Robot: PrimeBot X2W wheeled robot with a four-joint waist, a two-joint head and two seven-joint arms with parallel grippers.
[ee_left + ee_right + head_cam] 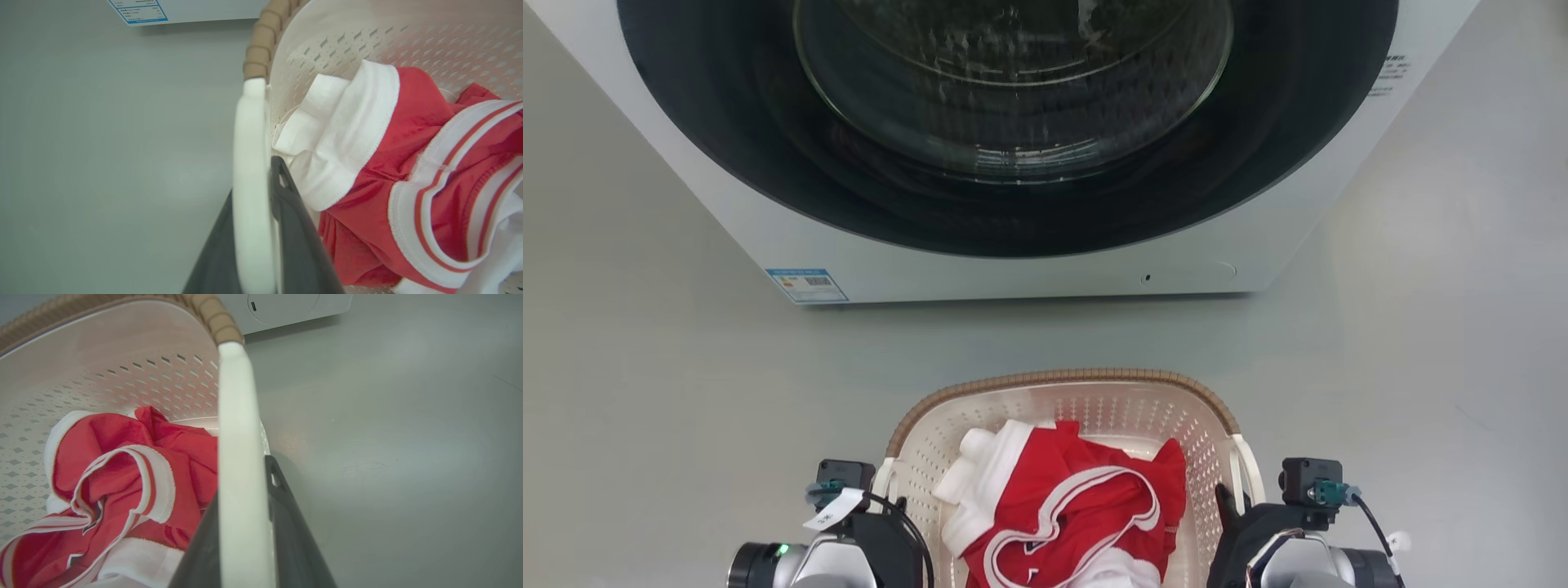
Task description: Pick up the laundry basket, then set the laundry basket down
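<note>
The laundry basket (pixel 1062 377) is cream-white and perforated with a brown woven rim, and sits low in the head view in front of the washing machine. It holds red and white clothes (pixel 1070 506). My left gripper (pixel 887 508) is at its left side handle (pixel 882 480). In the left wrist view that gripper (pixel 253 185) is shut on the white handle (pixel 250 134), one dark finger on each side. My right gripper (pixel 1238 500) is shut the same way on the right handle (pixel 239 416), clamped between its fingers (pixel 286 514). Whether the basket touches the floor I cannot tell.
The white washing machine (pixel 980 273) with its dark round door stands just beyond the basket, with a strip of grey floor (pixel 686 392) between them. Open grey floor lies to the left and right of the basket.
</note>
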